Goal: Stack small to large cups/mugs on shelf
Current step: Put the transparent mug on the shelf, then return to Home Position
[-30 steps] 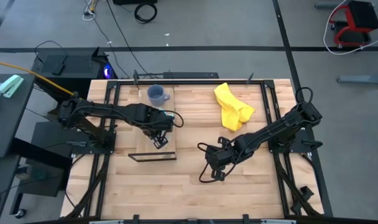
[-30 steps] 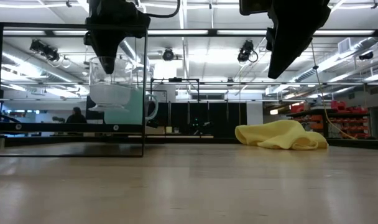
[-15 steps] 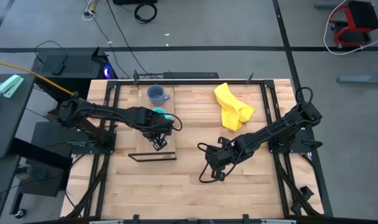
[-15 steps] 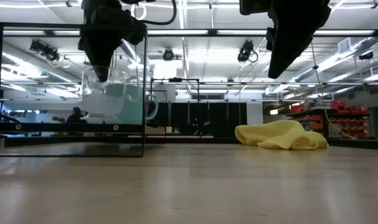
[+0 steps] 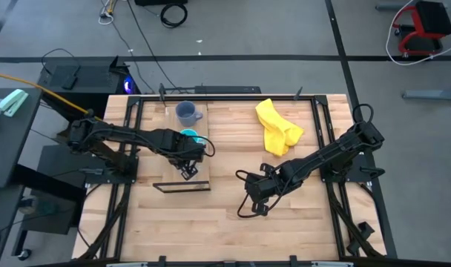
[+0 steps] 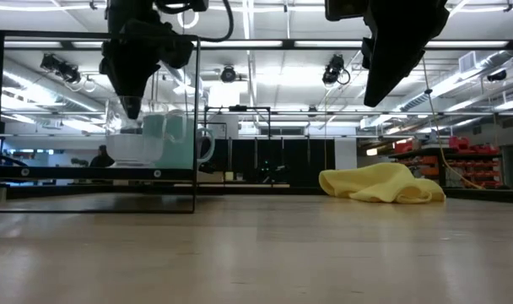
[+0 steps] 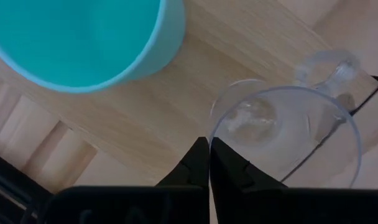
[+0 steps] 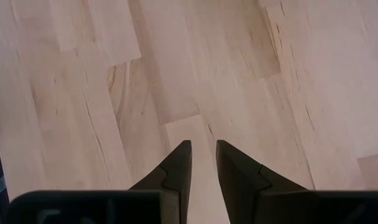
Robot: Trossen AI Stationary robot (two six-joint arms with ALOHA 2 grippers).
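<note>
Where the high view looks down on the table, the left arm reaches in from the left to the shelf, its left claw over the board, just near of the turquoise mug. The grey-blue mug stands farther back on the board, handle to the right. A yellow cloth lies right of centre. The right claw hangs over open table near the middle, well apart from every cup.

In the low view, the left claw comes down inside the shelf's dark frame and pinches the rim of the clear glass cup, which sits upright just in front of the turquoise mug. Whether the glass touches the board cannot be told. The cloth lies to the right, with the right arm dark above it.

The left wrist view shows the left claw closed tight on the thin rim of the glass cup, the turquoise mug close beside it on the wood.

The right wrist view shows the right claw narrowly parted, holding nothing, only planks beneath.
</note>
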